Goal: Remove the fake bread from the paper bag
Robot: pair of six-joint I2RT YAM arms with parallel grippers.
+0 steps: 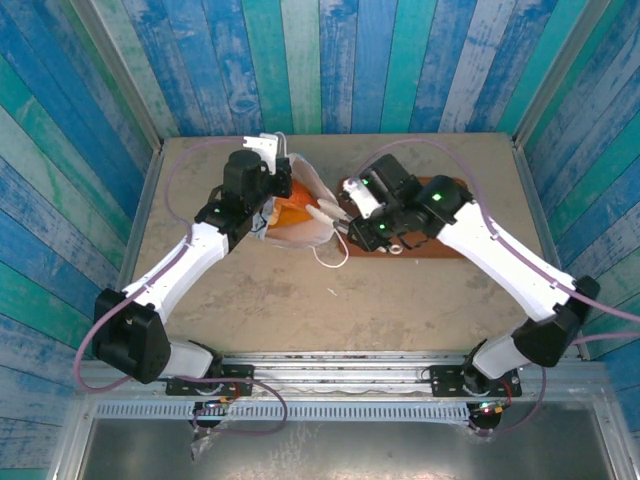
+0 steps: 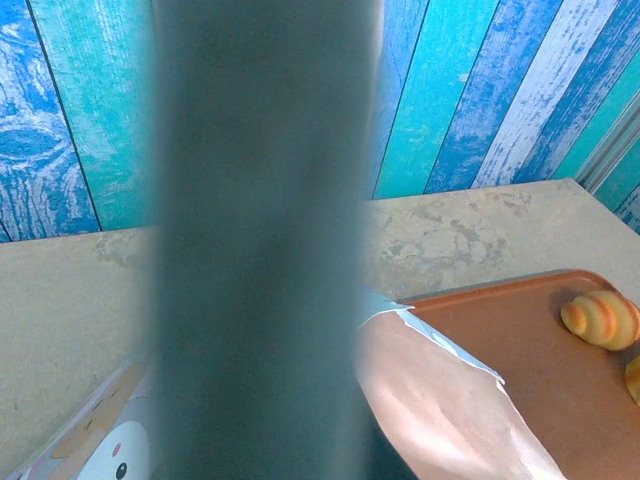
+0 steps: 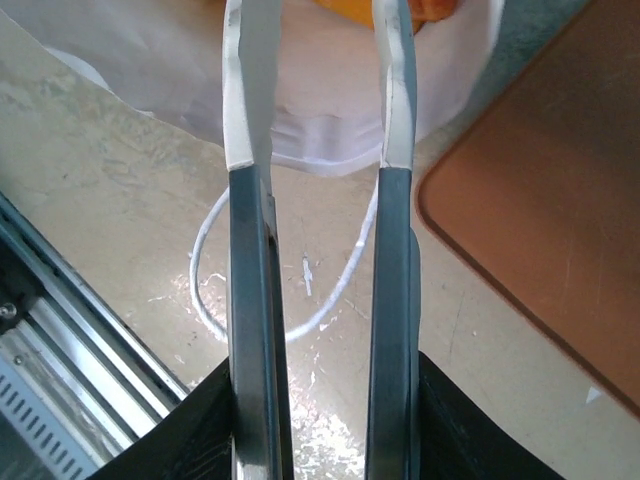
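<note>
The white paper bag (image 1: 300, 228) lies at mid-table with its mouth toward the right, and an orange piece of fake bread (image 1: 285, 210) shows inside it. My left gripper (image 1: 266, 152) is shut on the bag's upper rim. In the left wrist view one blurred dark finger (image 2: 260, 250) blocks the middle, with bag paper (image 2: 440, 400) beside it. My right gripper (image 3: 322, 90) is open by a narrow gap with nothing between its fingers. Its white tips hang over the bag's mouth (image 3: 320, 135), where orange bread (image 3: 345, 8) peeks in. A small ridged bun (image 2: 600, 318) sits on the tray.
A brown flat tray (image 1: 440, 252) lies right of the bag, partly under my right arm, with its corner (image 3: 560, 200) close to my right fingers. A white cord handle (image 3: 205, 290) loops on the table below the bag. Blue plank walls enclose the table.
</note>
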